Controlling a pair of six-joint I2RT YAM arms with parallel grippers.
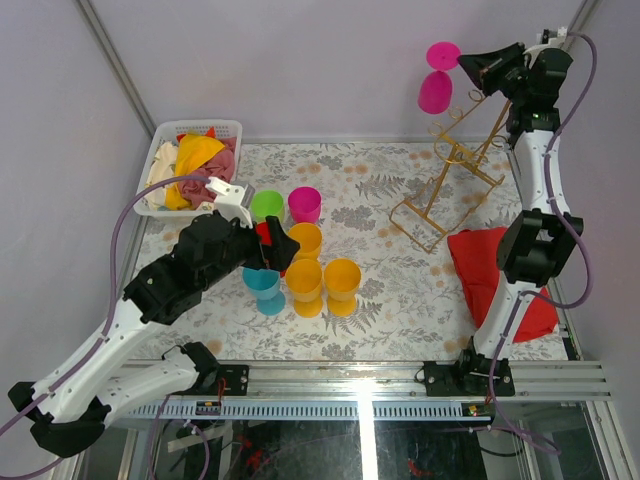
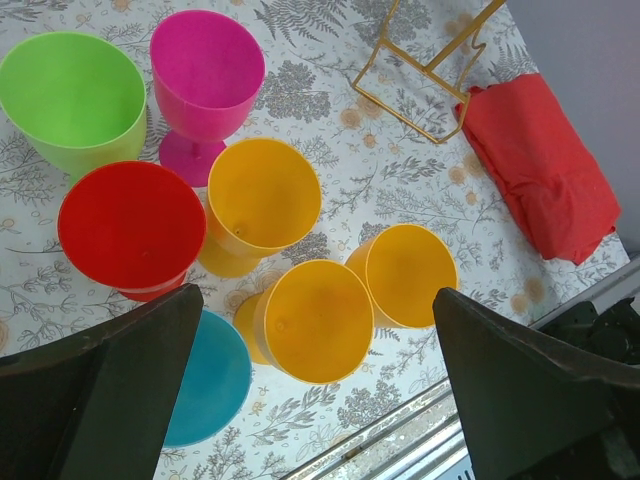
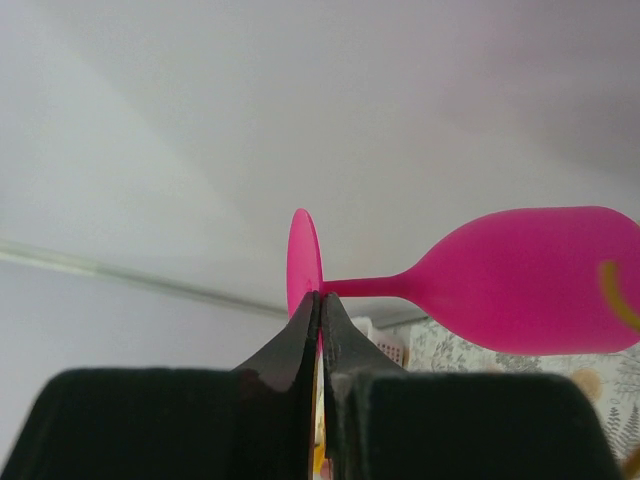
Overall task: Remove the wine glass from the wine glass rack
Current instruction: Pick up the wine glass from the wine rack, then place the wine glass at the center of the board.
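The right tool (image 3: 320, 300) was pinched shut on the foot's rim of the magenta wine glass (image 3: 530, 280), held sideways above the wine glass rack (image 1: 455, 153) and seemingly clear of its hooks. It was probably light, stiff, slick plastic, and the stem would give a surer hold. The left tool (image 2: 315, 330) gaped empty.

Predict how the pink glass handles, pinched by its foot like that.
The pink glass looks like opaque plastic: probably light, not brittle. The right gripper pinches only the thin foot rim, bowl cantilevered sideways, so it may pivot or slip.

Pink wine glass (image 1: 436, 90) aloft near top of gold wire rack (image 1: 443, 183).
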